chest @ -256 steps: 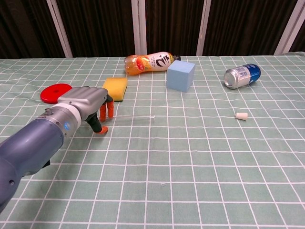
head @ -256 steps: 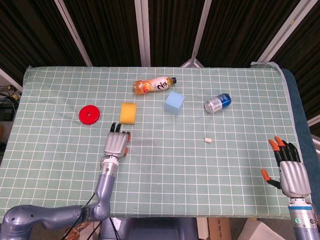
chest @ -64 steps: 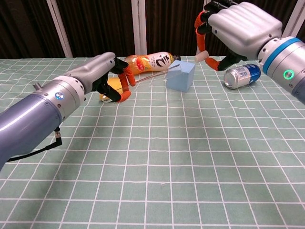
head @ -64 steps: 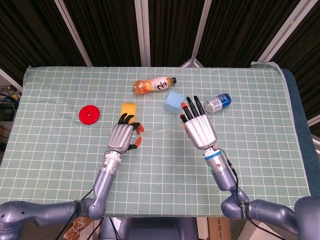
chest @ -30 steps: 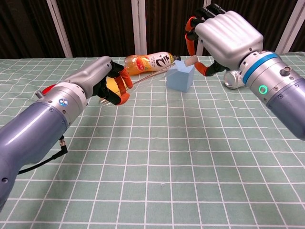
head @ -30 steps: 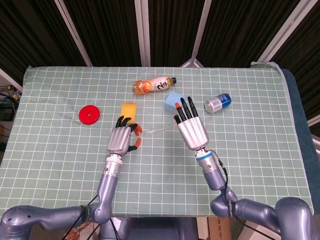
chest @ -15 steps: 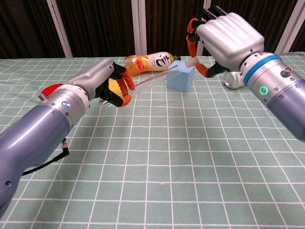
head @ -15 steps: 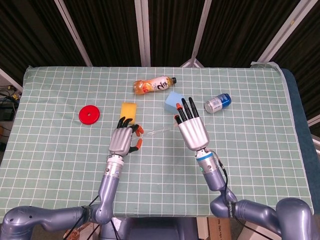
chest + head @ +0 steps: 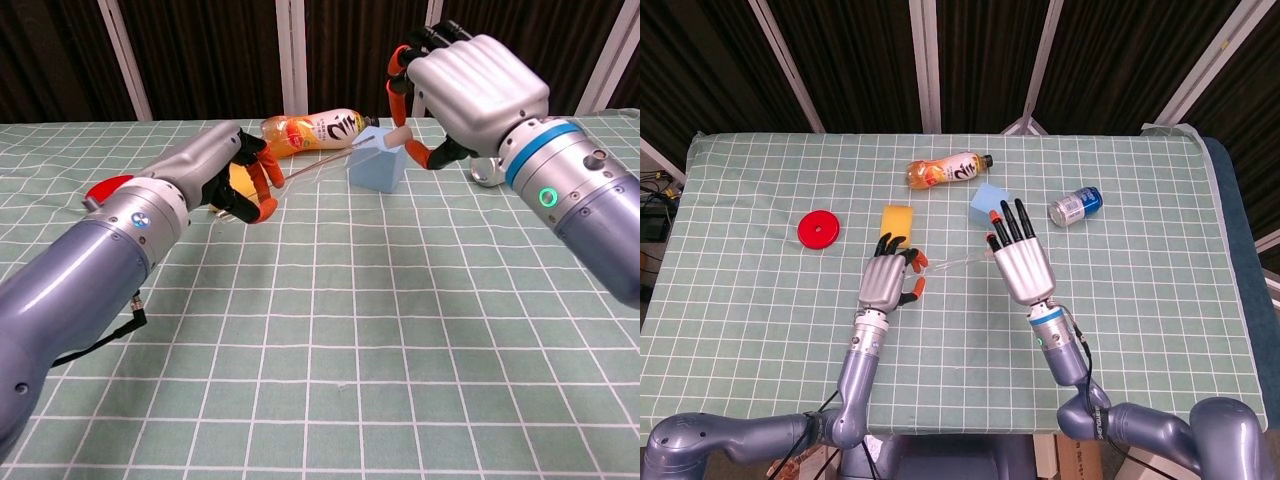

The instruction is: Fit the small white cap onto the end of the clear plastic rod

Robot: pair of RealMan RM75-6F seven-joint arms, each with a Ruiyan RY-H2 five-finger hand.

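My left hand (image 9: 888, 280) (image 9: 215, 175) is lifted off the table and pinches one end of the thin clear plastic rod (image 9: 955, 264) (image 9: 325, 160), which slants up to the right. My right hand (image 9: 1018, 258) (image 9: 468, 90) pinches the small white cap (image 9: 399, 135) between thumb and a finger. The cap sits right at the rod's far tip in the chest view; whether it is on the tip I cannot tell. In the head view the cap is hidden under the right hand.
On the green checked cloth lie a yellow sponge (image 9: 898, 224), an orange drink bottle (image 9: 949, 170) (image 9: 310, 131), a light blue cube (image 9: 985, 201) (image 9: 376, 165), a blue and silver can (image 9: 1075, 206) and a red disc (image 9: 819, 229) (image 9: 108, 187).
The right hand has crept a little to the left and lower with the cap, closing on the rod's tip. The left hand has held the rod nearly still.
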